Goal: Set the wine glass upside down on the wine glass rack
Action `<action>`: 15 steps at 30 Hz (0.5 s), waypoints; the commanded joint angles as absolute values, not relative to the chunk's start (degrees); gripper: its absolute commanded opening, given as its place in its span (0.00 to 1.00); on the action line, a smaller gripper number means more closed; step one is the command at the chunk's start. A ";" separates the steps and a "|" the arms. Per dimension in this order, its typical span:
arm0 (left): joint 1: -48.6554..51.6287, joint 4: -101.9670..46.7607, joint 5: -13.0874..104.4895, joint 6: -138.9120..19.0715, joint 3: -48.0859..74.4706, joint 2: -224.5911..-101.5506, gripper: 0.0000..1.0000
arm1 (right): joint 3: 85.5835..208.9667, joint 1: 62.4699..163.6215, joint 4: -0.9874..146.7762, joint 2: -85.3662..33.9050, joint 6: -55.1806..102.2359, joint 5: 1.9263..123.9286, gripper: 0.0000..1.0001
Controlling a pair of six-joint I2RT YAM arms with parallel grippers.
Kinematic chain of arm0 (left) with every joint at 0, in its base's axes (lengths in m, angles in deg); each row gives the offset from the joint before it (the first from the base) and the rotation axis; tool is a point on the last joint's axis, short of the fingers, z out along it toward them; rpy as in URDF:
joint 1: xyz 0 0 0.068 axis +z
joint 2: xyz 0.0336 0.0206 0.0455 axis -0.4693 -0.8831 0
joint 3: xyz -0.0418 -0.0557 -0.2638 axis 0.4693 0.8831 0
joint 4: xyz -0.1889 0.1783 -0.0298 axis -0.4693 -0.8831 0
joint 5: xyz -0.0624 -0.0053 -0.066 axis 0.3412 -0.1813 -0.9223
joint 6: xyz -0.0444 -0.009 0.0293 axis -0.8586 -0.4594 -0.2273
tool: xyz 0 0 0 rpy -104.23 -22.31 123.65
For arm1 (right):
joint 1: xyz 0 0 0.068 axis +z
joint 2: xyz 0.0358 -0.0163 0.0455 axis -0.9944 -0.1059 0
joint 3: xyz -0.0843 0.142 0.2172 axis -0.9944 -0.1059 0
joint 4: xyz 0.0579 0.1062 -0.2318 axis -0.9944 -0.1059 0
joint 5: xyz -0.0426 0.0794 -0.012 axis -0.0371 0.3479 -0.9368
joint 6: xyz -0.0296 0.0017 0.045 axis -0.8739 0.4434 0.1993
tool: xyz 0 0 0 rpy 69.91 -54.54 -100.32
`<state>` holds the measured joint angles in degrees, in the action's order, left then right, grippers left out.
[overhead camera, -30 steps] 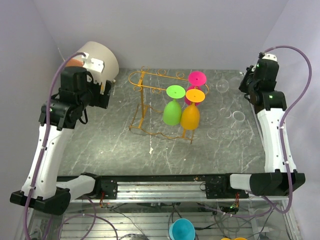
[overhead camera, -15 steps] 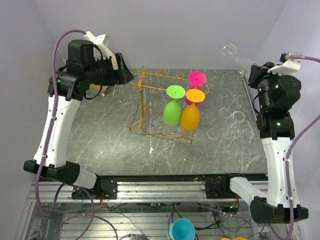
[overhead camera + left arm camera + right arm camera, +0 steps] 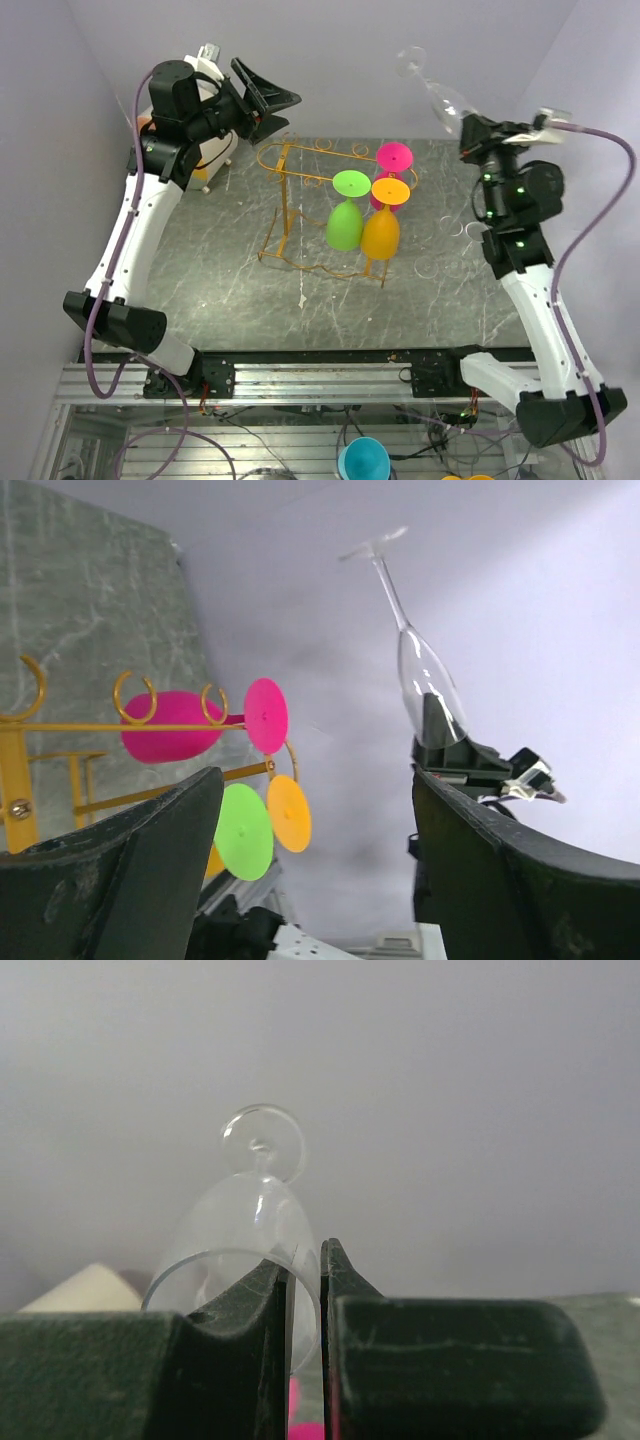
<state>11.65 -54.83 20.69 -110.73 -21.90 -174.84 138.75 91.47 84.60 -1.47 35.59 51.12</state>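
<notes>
At the far left, a round cream drum point(image 3: 218, 148) is sitting on the grey marbled table point(image 3: 220, 260), partly hidden behind the raised left arm. The left gripper point(image 3: 285, 108) is hanging in the air just left of the rack's top rail, its fingers point(image 3: 120, 880) spread wide and gripping nothing. In the middle of the table the golden-yellow wine glass rack point(image 3: 283, 200) is standing upright. Three coloured glasses are hanging upside down from its right half: a green glass point(image 3: 344, 225), an orange glass point(image 3: 381, 232) touching the green one's right side, and a pink glass point(image 3: 393, 158) behind them. To the right of the rack and well apart from it, the clear wine glass point(image 3: 446, 101) is being held high in the air over the table's far right area, tilted, with its foot pointing up and to the left and the mouth of its bowl at the gripper. The right gripper point(image 3: 470, 128) is pinching the wall of the bowl at the rim, one finger point(image 3: 240, 1340) inside and one outside. Below it, a few clear glass rims point(image 3: 478, 233) are lying on the table near the right edge.
</notes>
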 commanded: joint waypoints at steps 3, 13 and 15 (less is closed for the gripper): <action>11.21 -42.95 15.49 -123.40 -17.38 -173.29 0.88 | 140.75 107.72 99.83 -7.99 25.81 37.55 0.00; 11.52 -39.51 18.04 -127.05 -14.04 -171.70 0.85 | 141.24 128.42 121.39 -19.52 8.85 24.37 0.00; 11.95 -41.29 19.36 -125.74 -14.83 -172.06 0.85 | 141.45 131.28 124.12 -21.38 6.42 23.14 0.00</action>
<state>11.65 -42.26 18.52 -125.53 -13.88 -173.25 139.15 126.53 109.94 -19.78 15.19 29.42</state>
